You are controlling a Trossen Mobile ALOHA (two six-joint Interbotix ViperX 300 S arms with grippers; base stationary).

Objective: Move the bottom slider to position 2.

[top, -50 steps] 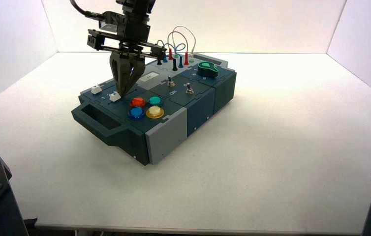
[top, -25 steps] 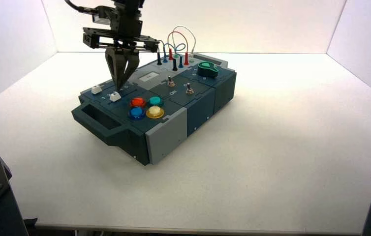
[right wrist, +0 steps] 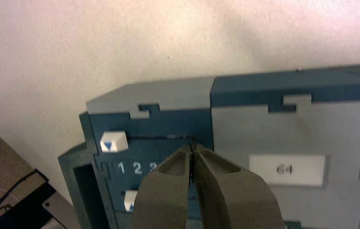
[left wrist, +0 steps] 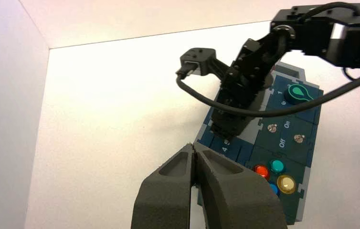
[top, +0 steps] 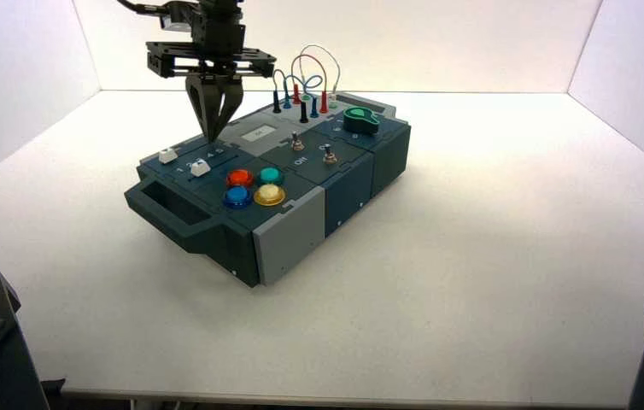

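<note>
Bottom slider [top: 200, 168] sits at the box's [top: 289, 239] left end, below digit 2 [right wrist: 137, 168], its exact setting partly hidden. Right gripper [top: 213, 137] hangs above the slider tracks, fingers pressed together, likely as a narrow pushing tip. Left gripper [left wrist: 195, 148], likewise closed, is parked well clear.

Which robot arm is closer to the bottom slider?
Right. The right end effector hangs above the box near the bottom slider; the left end effector sits farther off.

Black jointed arm [left wrist: 254, 62] — looping black cable, grey tapered tool [right wrist: 194, 151]
</note>
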